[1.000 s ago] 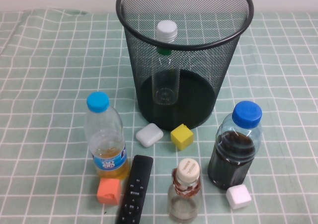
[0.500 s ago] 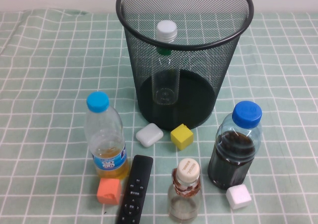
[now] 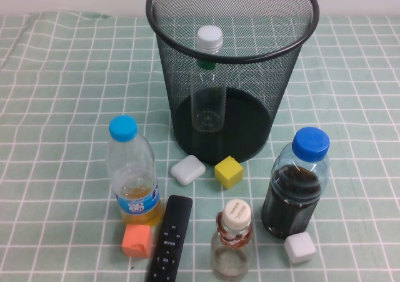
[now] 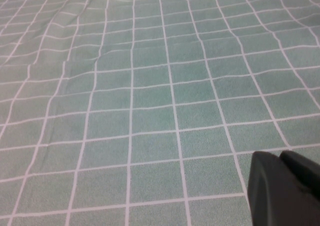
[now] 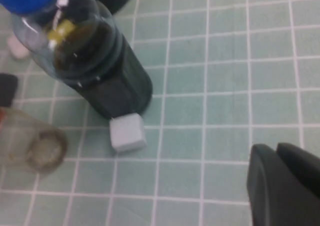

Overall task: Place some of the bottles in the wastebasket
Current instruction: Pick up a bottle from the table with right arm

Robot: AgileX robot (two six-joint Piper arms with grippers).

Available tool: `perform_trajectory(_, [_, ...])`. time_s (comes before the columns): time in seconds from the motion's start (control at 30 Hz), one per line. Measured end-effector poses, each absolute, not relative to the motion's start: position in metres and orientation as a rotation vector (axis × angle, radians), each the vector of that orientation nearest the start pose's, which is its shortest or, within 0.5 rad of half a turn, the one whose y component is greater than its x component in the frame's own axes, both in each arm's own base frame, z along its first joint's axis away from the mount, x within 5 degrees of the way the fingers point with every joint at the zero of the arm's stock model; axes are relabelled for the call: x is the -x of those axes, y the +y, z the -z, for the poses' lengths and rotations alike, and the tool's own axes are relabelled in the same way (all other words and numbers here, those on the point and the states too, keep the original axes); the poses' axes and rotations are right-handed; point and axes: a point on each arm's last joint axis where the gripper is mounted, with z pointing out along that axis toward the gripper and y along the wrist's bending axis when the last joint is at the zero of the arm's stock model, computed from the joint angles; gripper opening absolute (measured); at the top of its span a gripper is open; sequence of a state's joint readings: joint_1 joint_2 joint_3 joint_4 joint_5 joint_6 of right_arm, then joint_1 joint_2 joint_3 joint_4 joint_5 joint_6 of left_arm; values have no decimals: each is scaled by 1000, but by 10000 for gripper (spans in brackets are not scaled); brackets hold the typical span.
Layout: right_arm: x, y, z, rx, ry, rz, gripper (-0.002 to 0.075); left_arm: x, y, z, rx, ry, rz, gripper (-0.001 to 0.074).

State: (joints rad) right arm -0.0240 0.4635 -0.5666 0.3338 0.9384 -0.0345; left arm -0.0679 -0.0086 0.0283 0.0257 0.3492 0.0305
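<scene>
Squat bottle (image 3: pixel 232 239) with the beige cap stands upright at the near desk (image 3: pixel 62 107) edge, long axis vertical, between the remote (image 3: pixel 169 239) and the white cube (image 3: pixel 300 249). From my right wrist view it (image 5: pixel 30 143) lies just past that cube (image 5: pixel 127 132) and the dark bottle (image 5: pixel 85 55), so the right hand (image 5: pixel 285 186) is the nearer 1; it is shut and empty. The left hand (image 4: pixel 282 186) hangs over bare cloth, well apart, also shut and empty. Farther back, the slim bottle (image 3: pixel 208 75) already stands inside the wastebasket (image 3: pixel 232 19).
</scene>
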Motion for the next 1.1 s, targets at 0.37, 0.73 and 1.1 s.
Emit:
perform_trajectory(0.37, [-123, 33, -310, 80, 2486, -465, -8, -53, -3, -173, -107, 1849, 1, -4])
perform_trajectory(0.73, [-138, 106, -315, 682, 2491, -609, -8, -53, -3, -173, -107, 1851, 1, -4])
perform_trajectory(1.1, [-138, 191, -332, 1182, 2281, -534, 118, -53, -3, -173, -107, 1851, 1, -4])
